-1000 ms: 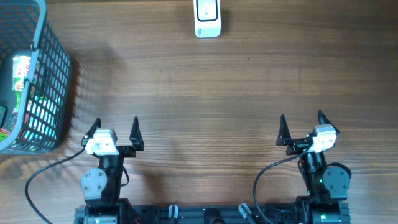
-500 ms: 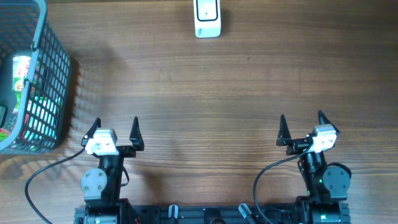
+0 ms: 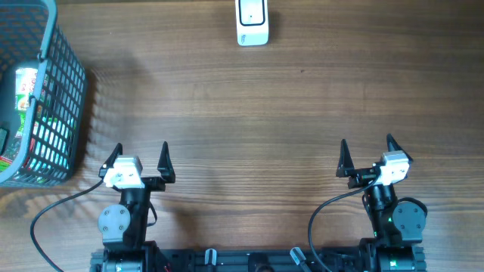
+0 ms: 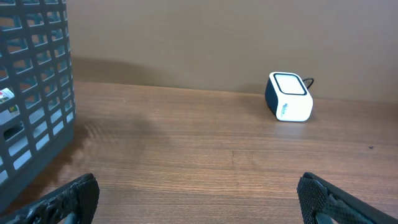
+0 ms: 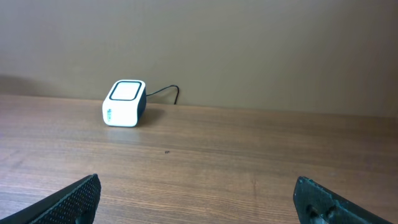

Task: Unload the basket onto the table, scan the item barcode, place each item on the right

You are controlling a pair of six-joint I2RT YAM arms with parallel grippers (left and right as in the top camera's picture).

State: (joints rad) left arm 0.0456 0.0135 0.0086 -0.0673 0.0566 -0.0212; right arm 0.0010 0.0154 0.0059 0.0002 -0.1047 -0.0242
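- Wooden desk (image 3: pixel 242 113) with a brown grain is seen from above.
- Grey plastic basket (image 3: pixel 60 91) is set at the 10 o'clock edge of the desk and is partly cut off by the frame.
- Packaged goods are seen inside the basket; a white package (image 3: pixel 25 83) with red and green print lies against the basket's 3 o'clock wall, its print too small to be read.
- A white scanner (image 3: pixel 252 23) with dark sides is placed at 12 o'clock, at the far edge of the desk; a dark cable (image 5: pixel 177 94) is seen behind it in the right wrist view.
- The left hand (image 3: pixel 141 151) is held at 7 o'clock, its fingers spread fully wide, with nothing between them.
- The right hand (image 3: pixel 367 143) is held at 5 o'clock, spread just as wide and likewise empty.
- Both hands are pointed toward 12 o'clock, well apart from basket and scanner.
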